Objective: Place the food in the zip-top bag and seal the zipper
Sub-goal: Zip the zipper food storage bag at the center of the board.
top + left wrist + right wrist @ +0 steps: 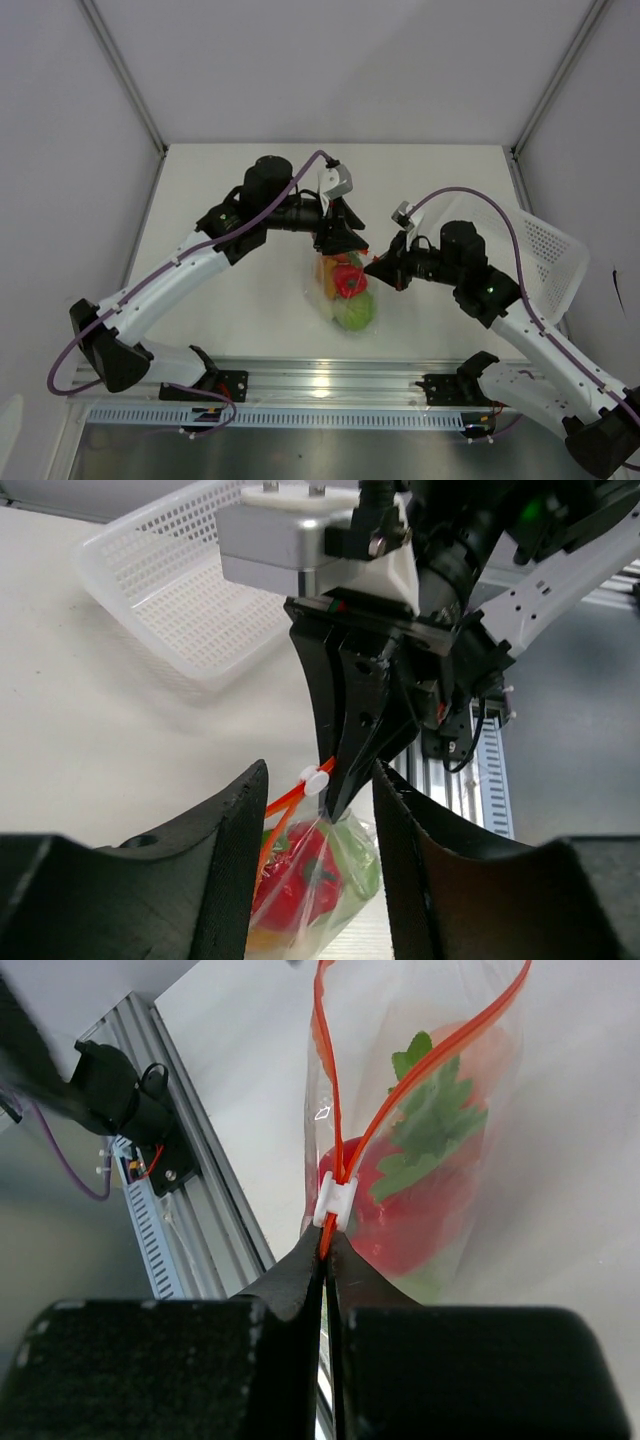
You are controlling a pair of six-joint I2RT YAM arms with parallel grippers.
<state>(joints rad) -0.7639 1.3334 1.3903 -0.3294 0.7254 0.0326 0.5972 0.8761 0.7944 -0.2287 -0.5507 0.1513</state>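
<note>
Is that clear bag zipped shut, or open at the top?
Open: past the white slider, the two red strips of the zipper spread wide apart.

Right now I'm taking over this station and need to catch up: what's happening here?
The toy food is inside the zip-top bag. The right gripper is shut on the end of the zipper, beside its white slider. The left gripper is open, with its fingers still short of that slider. Beyond it the zipper's two strips are apart, so the bag is not yet sealed.
</note>
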